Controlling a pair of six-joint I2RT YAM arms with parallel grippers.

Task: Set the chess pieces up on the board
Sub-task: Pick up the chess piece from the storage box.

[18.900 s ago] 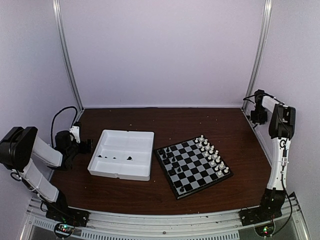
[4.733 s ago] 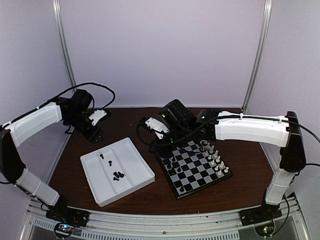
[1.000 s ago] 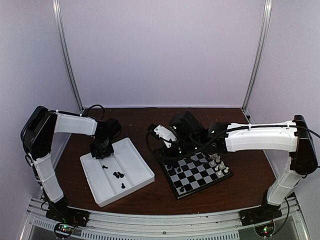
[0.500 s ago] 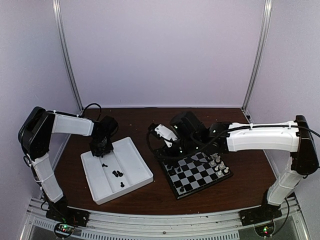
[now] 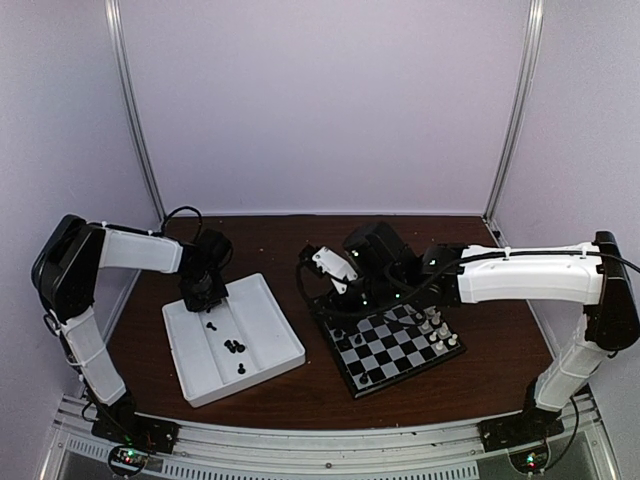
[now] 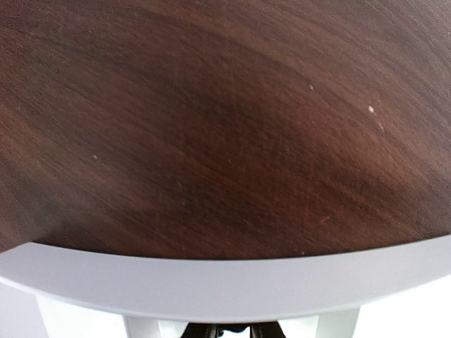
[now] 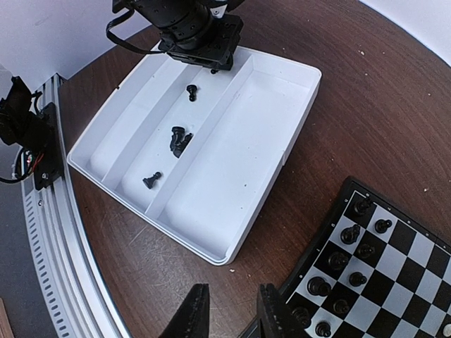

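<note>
1. The left gripper (image 5: 203,296), jaws parted, stands at the upper end of the white tray's (image 5: 272,320) middle compartment; whether it pinches a piece cannot be told.
2. The loose black chess pieces (image 5: 235,347) lie in that compartment, strung along its long axis toward the lower right of those jaws; the left arm is nearer.
3. The right gripper (image 7: 231,315), jaws parted and empty, hovers at the chessboard's (image 5: 357,389) left corner.

One board (image 5: 388,360), one white tray (image 7: 239,148) holding at least four black chess pieces (image 7: 192,90).
</note>
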